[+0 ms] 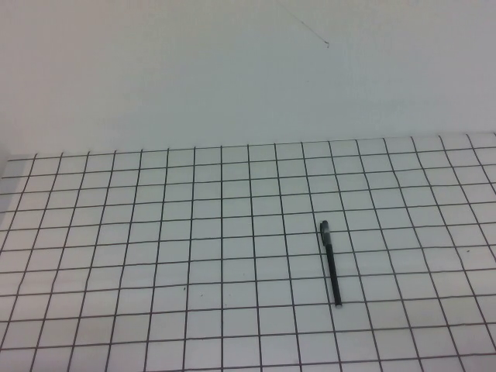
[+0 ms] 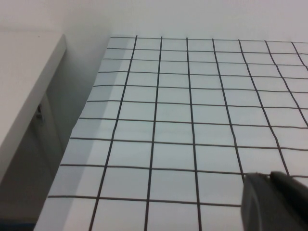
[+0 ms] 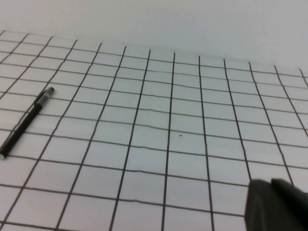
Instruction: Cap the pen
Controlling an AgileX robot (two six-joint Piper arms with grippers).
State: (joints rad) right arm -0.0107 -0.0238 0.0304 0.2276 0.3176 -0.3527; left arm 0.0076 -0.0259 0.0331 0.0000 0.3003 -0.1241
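Observation:
The pen (image 1: 331, 263) is thin and black and lies flat on the white gridded table (image 1: 194, 232), right of centre, about three squares long. Its far end is greyish and its near end has a small pale tip. It also shows in the right wrist view (image 3: 24, 124), well away from my right gripper (image 3: 269, 182). No separate cap shows in any view. Only the dark tips of my right gripper show, pressed together with nothing between them. My left gripper (image 2: 269, 174) looks the same, shut and empty above bare grid. Neither arm shows in the high view.
A plain white wall (image 1: 232, 70) rises behind the table. In the left wrist view the table's edge drops off beside a white ledge (image 2: 29, 72) with a dark gap below it.

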